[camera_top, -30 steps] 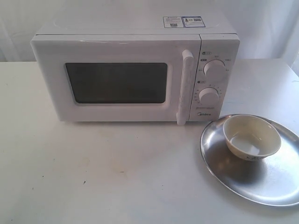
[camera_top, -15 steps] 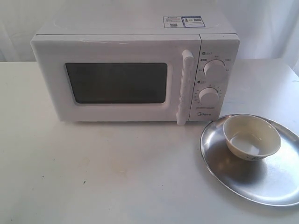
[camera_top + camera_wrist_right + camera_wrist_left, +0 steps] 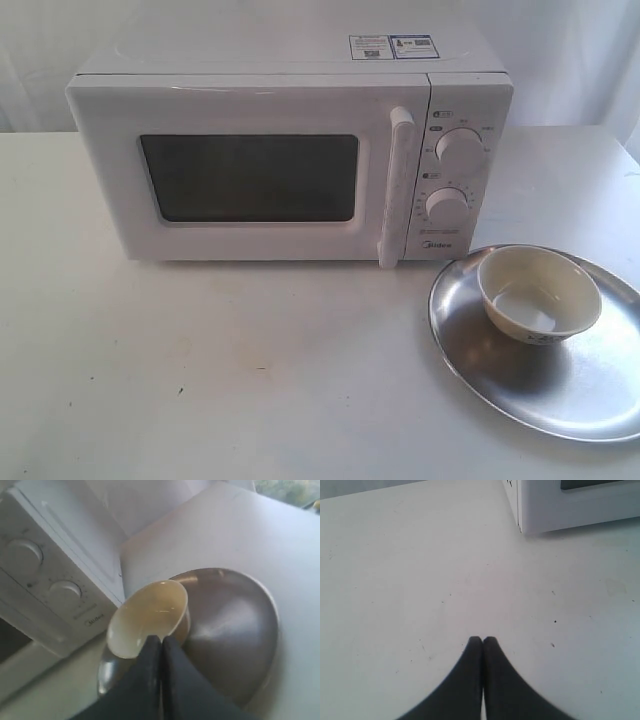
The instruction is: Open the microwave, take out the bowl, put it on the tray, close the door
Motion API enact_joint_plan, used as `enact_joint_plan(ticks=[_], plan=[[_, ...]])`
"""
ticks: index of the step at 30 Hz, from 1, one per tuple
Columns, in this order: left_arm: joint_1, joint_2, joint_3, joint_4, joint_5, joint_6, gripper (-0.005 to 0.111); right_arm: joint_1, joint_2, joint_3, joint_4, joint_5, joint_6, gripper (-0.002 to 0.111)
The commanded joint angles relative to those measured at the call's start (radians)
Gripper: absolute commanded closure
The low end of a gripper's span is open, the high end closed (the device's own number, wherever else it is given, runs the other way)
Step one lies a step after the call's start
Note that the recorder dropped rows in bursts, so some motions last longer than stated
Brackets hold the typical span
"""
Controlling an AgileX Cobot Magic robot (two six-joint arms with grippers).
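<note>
Claws both pinched shut, empty: left claw (image 3: 482, 639) over table (image 3: 395, 580), right claw (image 3: 161, 638) above bowl (image 3: 540, 293). Bowl sits on tray (image 3: 500, 375), front-right of microwave (image 3: 250, 60). Door (image 3: 250, 110) closed. Task looks done; next, park arms.

Exterior camera faces the microwave (image 3: 250, 100) front-on from slightly above. Left wrist looks down close at desk (image 3: 420, 580) and microwave corner. Right wrist sits close over bowl (image 3: 145, 612) and tray (image 3: 235, 625), both also in the exterior view.
</note>
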Motion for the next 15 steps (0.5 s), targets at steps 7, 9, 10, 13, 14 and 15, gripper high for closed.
enact_joint_plan(ticks=[7, 9, 10, 13, 14, 15], plan=[[-0.004, -0.002, -0.002, -0.007, 0.000, -0.004, 0.107, -0.008, -0.006, 0.004, 0.098, -0.020, -0.191, 0.108], [-0.004, -0.002, -0.002, -0.007, 0.000, -0.004, 0.107, -0.008, -0.006, 0.004, 0.089, -0.020, -0.477, 0.108], [-0.004, -0.002, -0.002, -0.007, 0.000, -0.004, 0.107, -0.008, -0.006, 0.004, 0.089, -0.020, -0.624, 0.108], [-0.004, -0.002, -0.002, -0.007, 0.000, -0.004, 0.107, -0.008, -0.006, 0.004, 0.089, -0.008, -0.930, 0.108], [-0.004, -0.002, -0.002, -0.007, 0.000, -0.004, 0.107, -0.008, -0.006, 0.004, 0.089, -0.003, -0.967, 0.108], [-0.004, -0.002, -0.002, -0.007, 0.000, -0.004, 0.107, -0.008, -0.006, 0.004, 0.089, -0.001, -0.973, 0.108]])
